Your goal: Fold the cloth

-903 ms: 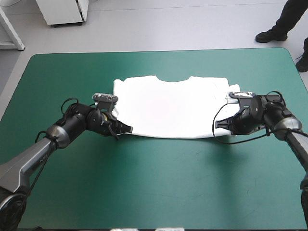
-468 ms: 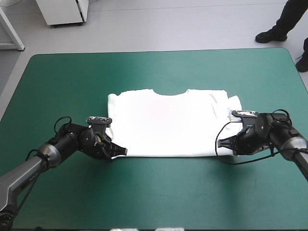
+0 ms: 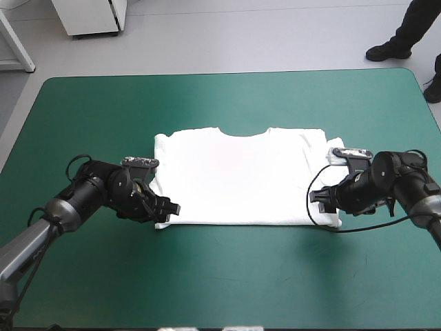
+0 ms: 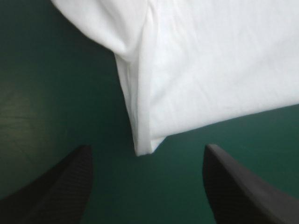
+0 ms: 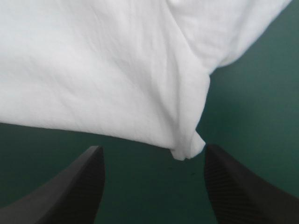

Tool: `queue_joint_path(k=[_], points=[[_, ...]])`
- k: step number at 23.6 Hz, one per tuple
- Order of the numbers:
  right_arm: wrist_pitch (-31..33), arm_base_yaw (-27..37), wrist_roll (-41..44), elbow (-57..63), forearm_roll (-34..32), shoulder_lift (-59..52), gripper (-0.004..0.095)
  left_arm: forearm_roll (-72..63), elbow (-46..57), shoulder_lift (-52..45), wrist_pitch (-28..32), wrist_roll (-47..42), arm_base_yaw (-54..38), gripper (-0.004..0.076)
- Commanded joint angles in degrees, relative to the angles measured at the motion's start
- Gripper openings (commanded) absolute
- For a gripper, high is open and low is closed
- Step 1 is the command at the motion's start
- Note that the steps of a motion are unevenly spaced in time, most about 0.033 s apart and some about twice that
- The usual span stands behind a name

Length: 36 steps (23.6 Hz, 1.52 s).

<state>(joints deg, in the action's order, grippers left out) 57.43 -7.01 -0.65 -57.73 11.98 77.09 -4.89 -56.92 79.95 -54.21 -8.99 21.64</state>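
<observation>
T-shirt (image 3: 238,176): soft, light, floppy | left claw (image 4: 147,151): wide, empty, at shirt corner | right claw (image 5: 153,150): wide, empty, at other corner | grab: pinch both corners by near edge of surface (image 3: 220,276)

The T-shirt (image 3: 238,176) lies flat on the middle of the tabletop (image 3: 220,276), collar toward the far edge. The left gripper (image 3: 171,209) sits at its near left corner and the right gripper (image 3: 318,198) at its near right corner, each corner just ahead between parted fingers.
</observation>
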Motion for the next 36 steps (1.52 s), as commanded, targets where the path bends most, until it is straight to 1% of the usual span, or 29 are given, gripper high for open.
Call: queue_joint_path(k=[1,6,9,12,17,18,19,20,21,23,28,31,35,36], points=[[1.39,-0.04,2.3,-6.8,-2.32,-4.58,0.0604,2.28,-6.7,-4.34,-3.91,-0.01,0.37,0.0505],[8.65,-0.04,6.03,-13.59,-8.99,-5.13,0.0604,8.26,-15.14,-5.25,-9.99,-0.12,0.37,0.0503],[8.64,-0.04,7.67,-16.56,-11.98,-5.13,0.0604,11.77,-18.66,-5.25,-10.53,-0.24,0.37,0.0503],[7.38,0.32,10.03,-18.2,-13.87,-4.6,0.0603,12.13,-20.52,-5.25,-11.28,-0.24,0.37,0.0503],[5.66,4.77,10.19,-18.57,-12.91,-0.82,0.0596,11.82,-20.93,-5.25,-11.35,-0.24,0.37,0.0487],[4.89,5.56,9.92,-18.57,-12.31,0.17,0.0584,11.82,-20.93,-5.25,-11.23,-0.24,0.37,0.0484],[2.85,7.35,8.72,-18.71,-10.32,2.8,0.0559,11.82,-20.93,-5.25,-11.14,-0.24,0.37,0.0476],[2.02,7.8,7.98,-18.82,-9.51,4.25,0.0549,11.82,-20.93,-5.25,-11.0,-0.24,0.37,0.0473],[0.36,8.28,7.59,-19.47,-8.45,7.46,0.0517,11.82,-20.93,-5.25,-10.87,-0.24,0.37,0.0472],[-0.75,8.28,7.23,-21.04,-8.45,12.41,0.0499,11.82,-20.93,-5.25,-10.37,-0.24,0.37,0.0472],[-2.54,8.28,6.1,-26.53,-8.57,23.91,0.0499,11.82,-20.93,-5.25,-9.08,-0.24,0.37,0.0472],[-3.3,8.28,5.94,-28.12,-8.45,28.11,0.0499,11.82,-20.93,-5.25,-8.96,-0.24,0.37,0.0472],[-2.69,8.17,5.94,-28.12,-7.54,32.37,0.0498,11.82,-20.93,-5.25,-8.84,-0.24,0.37,0.0472],[-2.06,7.79,5.94,-28.12,-6.95,33.42,0.0469,11.82,-20.93,-5.25,-8.75,-0.24,0.37,0.0472]])
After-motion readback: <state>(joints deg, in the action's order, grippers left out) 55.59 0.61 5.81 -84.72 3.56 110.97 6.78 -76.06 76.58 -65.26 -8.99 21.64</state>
